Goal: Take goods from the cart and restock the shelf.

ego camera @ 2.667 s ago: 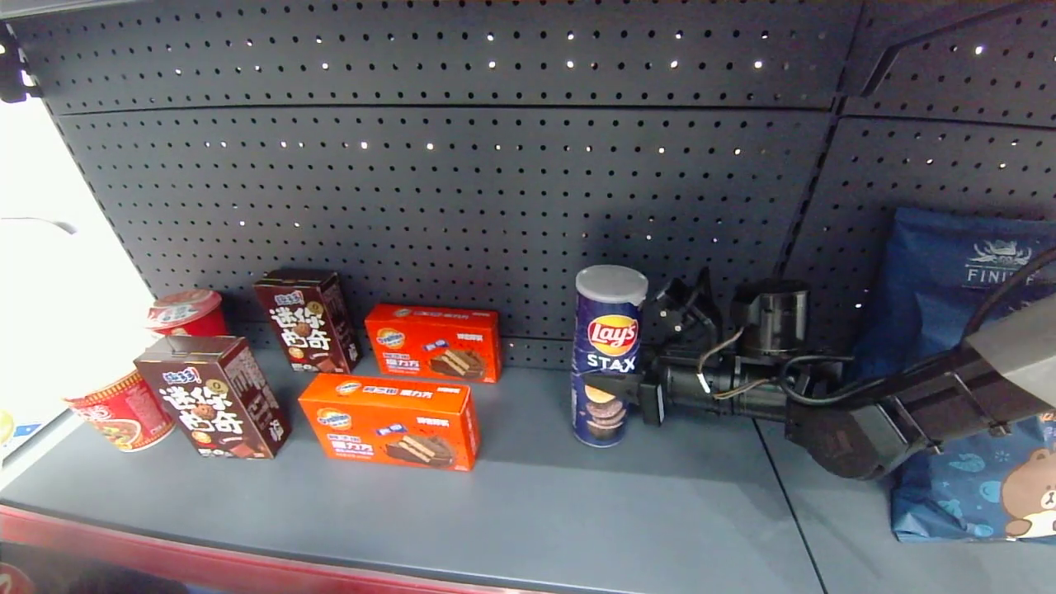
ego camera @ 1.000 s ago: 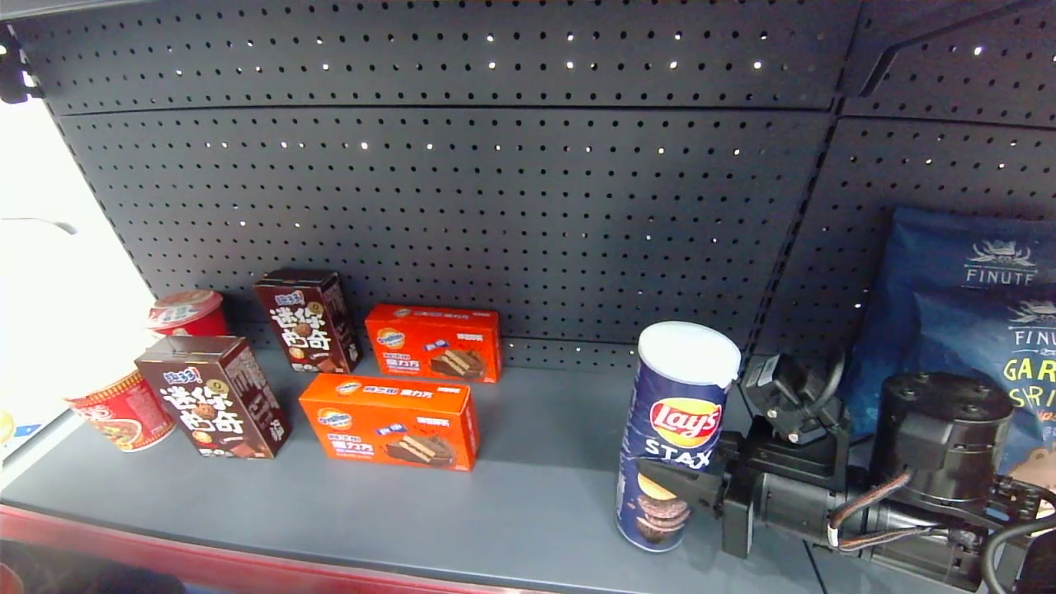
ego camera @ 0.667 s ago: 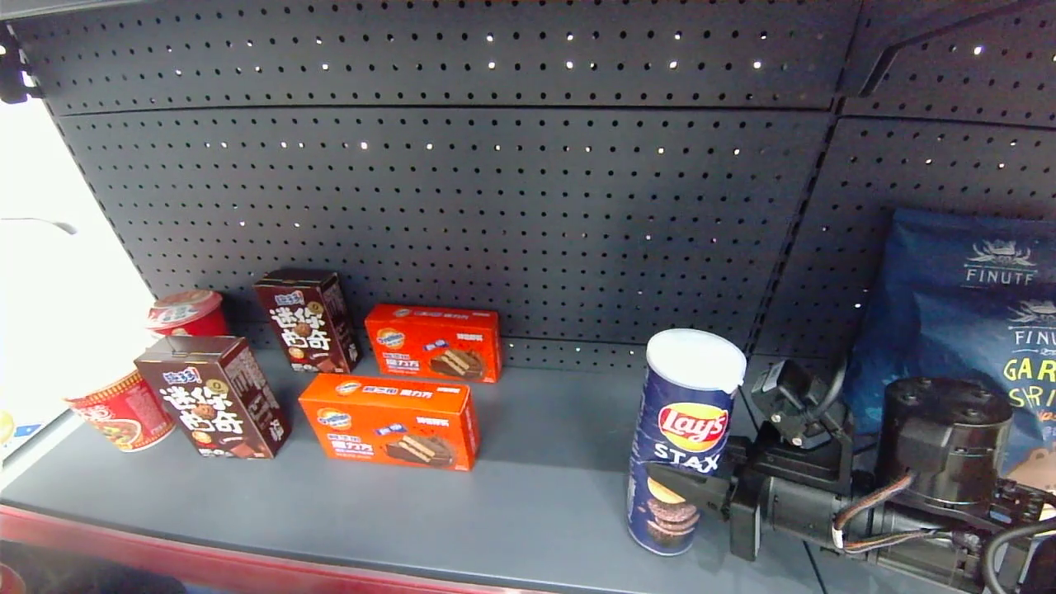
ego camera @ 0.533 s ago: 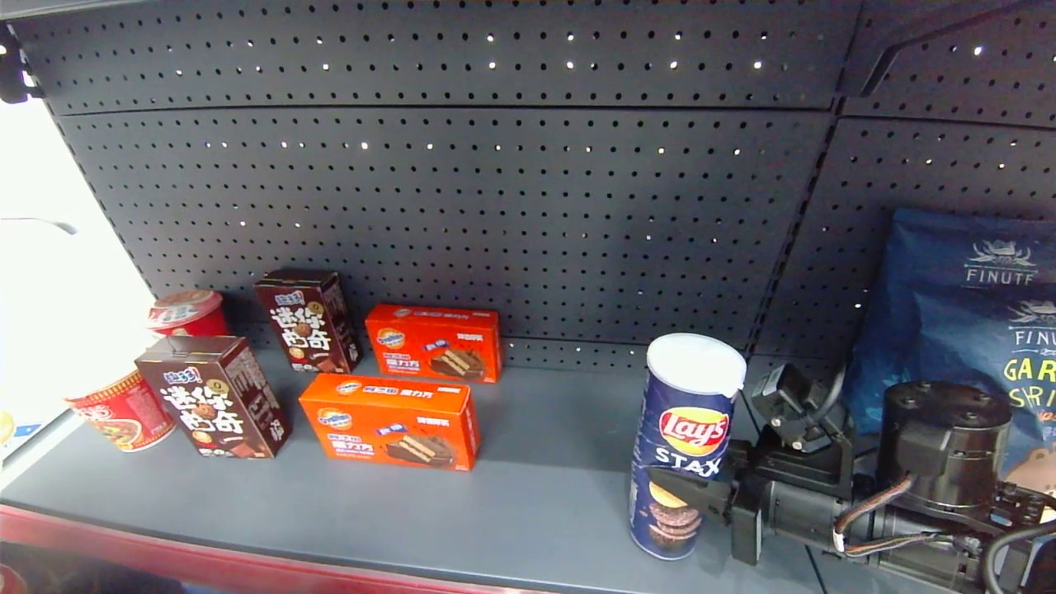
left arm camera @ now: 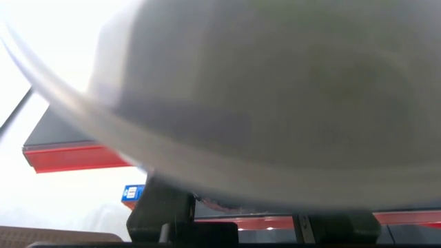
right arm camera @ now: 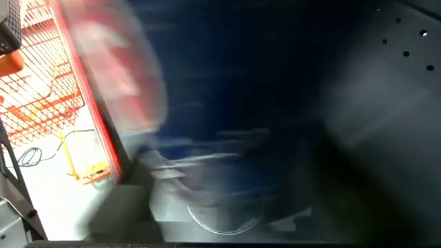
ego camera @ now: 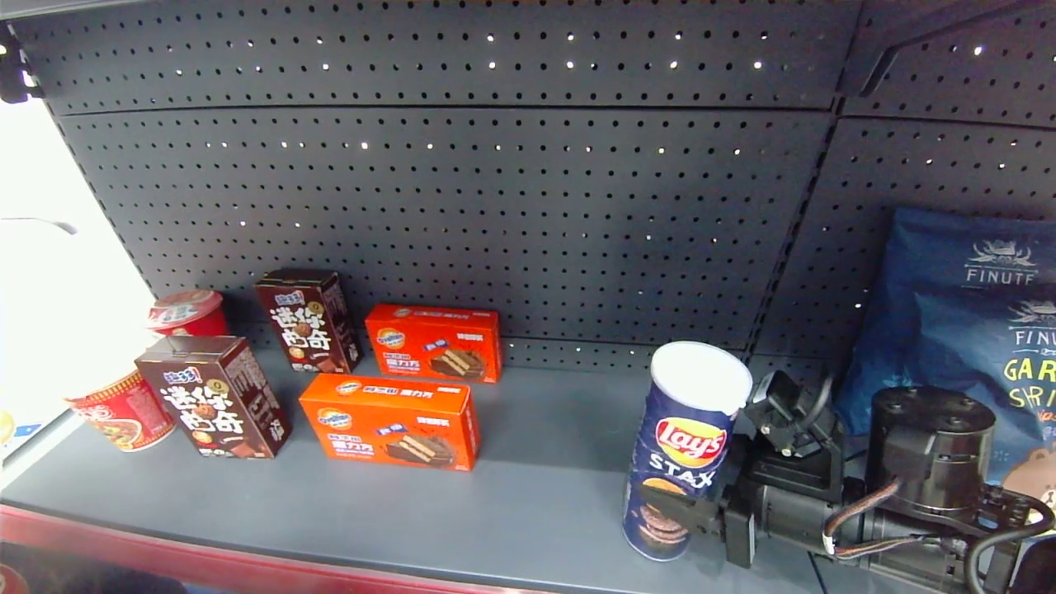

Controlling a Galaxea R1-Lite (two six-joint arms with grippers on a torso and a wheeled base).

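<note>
Head view: chips can [ego camera: 689,450] is being let go by R gripper, low on its body, slightly tilted, at front-right of shelf [ego camera: 536,511], near blue snack bags [ego camera: 973,330]; orange boxes [ego camera: 392,417] are seen well apart, to the left.
L wrist view: blurred pale object [left arm camera: 275,89] is seen close up; L gripper [left arm camera: 251,222] state cannot be told.
R wrist view: the can is seen blurred, close up; orange wire basket [right arm camera: 41,89] is seen beyond.

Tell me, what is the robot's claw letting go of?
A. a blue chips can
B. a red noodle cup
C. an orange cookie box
A: the right gripper is opening around the lower part of the blue chips can.
</note>
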